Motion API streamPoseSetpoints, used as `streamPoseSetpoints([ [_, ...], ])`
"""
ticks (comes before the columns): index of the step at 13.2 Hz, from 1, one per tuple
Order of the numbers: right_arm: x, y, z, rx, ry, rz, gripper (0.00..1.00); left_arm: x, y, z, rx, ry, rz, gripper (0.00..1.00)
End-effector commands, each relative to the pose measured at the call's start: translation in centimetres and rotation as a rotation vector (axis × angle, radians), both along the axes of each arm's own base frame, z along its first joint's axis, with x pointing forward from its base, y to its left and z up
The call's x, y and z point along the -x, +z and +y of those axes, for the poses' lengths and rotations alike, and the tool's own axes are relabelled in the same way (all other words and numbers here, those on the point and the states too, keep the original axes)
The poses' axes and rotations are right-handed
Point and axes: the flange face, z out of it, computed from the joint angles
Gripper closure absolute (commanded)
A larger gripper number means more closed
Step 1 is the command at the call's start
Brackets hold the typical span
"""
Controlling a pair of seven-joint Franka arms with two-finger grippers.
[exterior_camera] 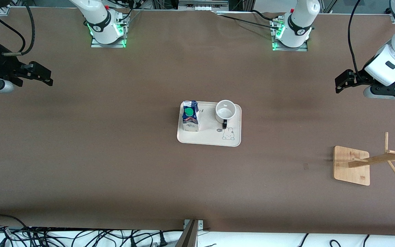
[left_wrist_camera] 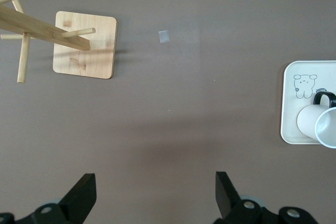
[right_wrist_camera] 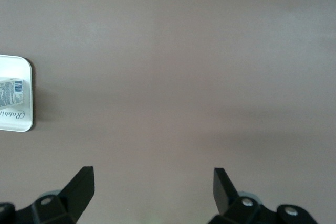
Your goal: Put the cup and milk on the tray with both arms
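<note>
The cream tray (exterior_camera: pixel 204 138) with its rabbit drawing lies at the table's middle. The blue and white milk carton (exterior_camera: pixel 190 116) with a green cap stands on the tray's end toward the right arm. The white cup (exterior_camera: pixel 225 111) with a black handle stands upright on the tray's end toward the left arm. My left gripper (exterior_camera: pixel 342 82) is open and empty over bare table at the left arm's end. My right gripper (exterior_camera: pixel 43 74) is open and empty over bare table at the right arm's end. The left wrist view shows the cup (left_wrist_camera: pixel 319 124) on the tray (left_wrist_camera: pixel 290 103). The right wrist view shows a tray corner (right_wrist_camera: pixel 21 121) and a bit of the carton (right_wrist_camera: pixel 11 93).
A wooden stand (exterior_camera: pixel 351 165) with a square base and pegs stands near the left arm's end, nearer the front camera than the tray; it also shows in the left wrist view (left_wrist_camera: pixel 84 45). Cables lie along the table's front edge.
</note>
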Motion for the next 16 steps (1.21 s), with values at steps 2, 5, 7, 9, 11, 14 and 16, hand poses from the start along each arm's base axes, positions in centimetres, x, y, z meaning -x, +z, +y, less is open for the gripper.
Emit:
streamPoseSetpoints([
  [2, -0.1, 0.5, -0.1, 0.002, -0.007, 0.001, 0.0, 0.0, 0.2, 0.2, 0.004, 0.013, -0.008, 0.0],
  [5, -0.1, 0.5, -0.1, 0.002, -0.007, 0.001, 0.0, -0.2, 0.0, -0.2, 0.004, 0.019, -0.006, 0.0],
  [7, -0.1, 0.5, -0.1, 0.002, -0.007, 0.001, 0.0, -0.4, -0.2, 0.8, 0.002, 0.031, -0.001, 0.0],
  [9, -0.1, 0.4, -0.1, 0.002, -0.007, 0.002, 0.0, -0.5, 0.0, 0.3, 0.003, 0.024, -0.004, 0.0],
  [11, -0.1, 0.4, -0.1, 0.001, -0.007, 0.004, 0.0, -0.5, 0.1, -0.1, 0.003, 0.019, -0.006, 0.0],
  [14, 0.0, 0.4, -0.1, 0.002, -0.007, 0.002, 0.0, -0.6, 0.3, -0.2, 0.004, 0.018, -0.009, 0.0],
  [16, 0.0, 0.4, -0.1, 0.001, -0.007, 0.002, 0.0, -0.7, 0.5, -0.5, 0.004, 0.013, -0.013, 0.0],
])
